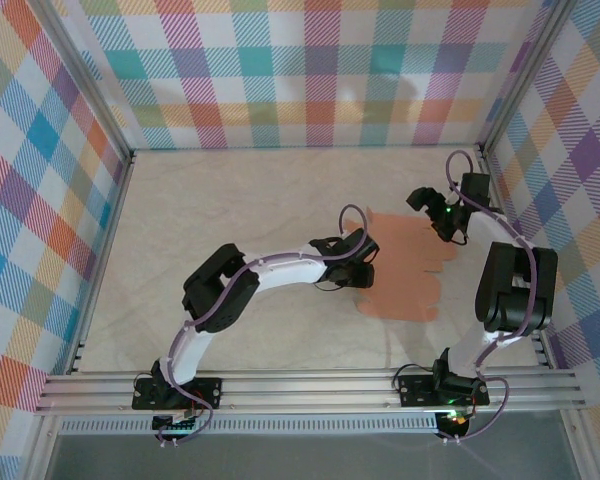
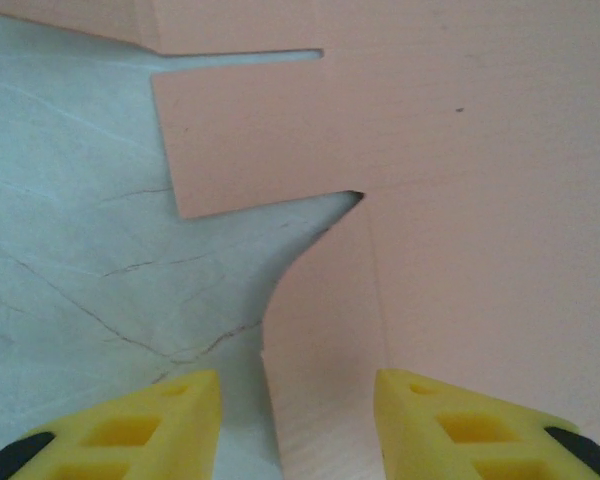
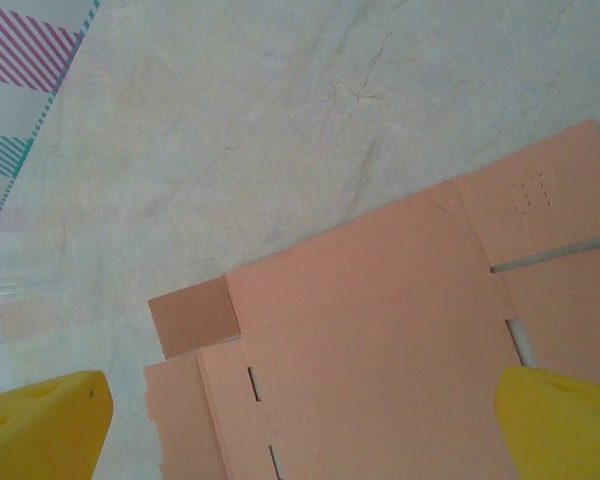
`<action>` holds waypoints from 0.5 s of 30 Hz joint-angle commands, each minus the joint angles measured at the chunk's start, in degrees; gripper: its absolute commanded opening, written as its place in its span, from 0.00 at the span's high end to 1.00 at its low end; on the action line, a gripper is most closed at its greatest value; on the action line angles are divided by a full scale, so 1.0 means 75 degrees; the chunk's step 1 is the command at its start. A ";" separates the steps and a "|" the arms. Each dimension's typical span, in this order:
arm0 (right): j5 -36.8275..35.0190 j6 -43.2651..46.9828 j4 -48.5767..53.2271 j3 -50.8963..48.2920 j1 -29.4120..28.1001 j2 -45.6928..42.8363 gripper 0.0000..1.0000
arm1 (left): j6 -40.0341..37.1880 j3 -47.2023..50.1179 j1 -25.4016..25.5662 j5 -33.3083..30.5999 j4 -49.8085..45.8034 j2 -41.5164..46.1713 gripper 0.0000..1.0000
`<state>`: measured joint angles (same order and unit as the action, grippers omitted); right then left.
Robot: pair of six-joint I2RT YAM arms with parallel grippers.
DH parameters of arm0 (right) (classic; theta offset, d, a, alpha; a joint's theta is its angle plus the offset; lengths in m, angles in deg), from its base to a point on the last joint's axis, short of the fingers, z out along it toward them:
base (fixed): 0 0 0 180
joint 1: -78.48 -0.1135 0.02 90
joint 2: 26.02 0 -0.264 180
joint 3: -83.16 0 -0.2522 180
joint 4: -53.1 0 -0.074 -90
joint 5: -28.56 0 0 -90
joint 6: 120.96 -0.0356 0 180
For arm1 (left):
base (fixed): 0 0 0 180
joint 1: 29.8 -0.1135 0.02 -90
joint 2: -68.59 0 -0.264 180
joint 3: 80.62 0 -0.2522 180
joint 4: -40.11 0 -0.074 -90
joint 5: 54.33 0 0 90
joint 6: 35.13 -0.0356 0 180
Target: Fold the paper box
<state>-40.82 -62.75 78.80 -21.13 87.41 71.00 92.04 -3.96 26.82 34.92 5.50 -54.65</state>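
Plaid-walled marbled table (image 1: 230, 200) bears flat paper box (image 1: 410, 272); left tool (image 2: 298, 405), right tool (image 3: 302, 388) spread

The table (image 1: 230, 200) has a pale cream top with thin marble-like veins. The paper box (image 1: 408, 285) lies on it right of the middle, a salmon-orange cardboard sheet with tabs, slits and crease lines.

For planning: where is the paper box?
Top view: the paper box lies right of centre, left pincer at its left edge, right pincer by its far edge.
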 commanded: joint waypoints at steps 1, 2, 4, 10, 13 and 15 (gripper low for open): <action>0.0180 -0.0027 -0.0125 -0.0092 -0.0016 -0.0280 0.02 | 0.0173 -0.0333 -0.0047 0.0067 -0.0317 -0.0251 0.58; 0.0189 -0.0027 -0.0116 -0.0092 -0.0018 -0.0294 0.02 | 0.0207 -0.0337 -0.0049 0.0184 -0.0251 -0.0288 0.59; 0.0203 -0.0027 -0.0115 -0.0084 -0.0020 -0.0301 0.02 | 0.0274 -0.0314 -0.0040 0.0364 -0.0118 -0.0314 0.64; 0.0225 -0.0015 -0.0133 -0.0063 -0.0019 -0.0225 0.02 | 0.0444 -0.0273 -0.0061 0.0750 0.0141 -0.0337 0.77; 0.0233 -0.0015 -0.0151 -0.0081 -0.0018 -0.0197 0.02 | 0.0445 -0.0266 -0.0072 0.0839 0.0220 -0.0349 0.85; 0.0250 -0.0015 -0.0148 -0.0092 -0.0012 -0.0214 0.02 | 0.0424 -0.0245 -0.0106 0.0804 0.0211 -0.0326 0.92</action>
<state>-40.30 -62.75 78.47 -21.43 87.41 70.89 95.14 -5.12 26.23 39.33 7.06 -56.50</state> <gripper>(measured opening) 0.981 0.105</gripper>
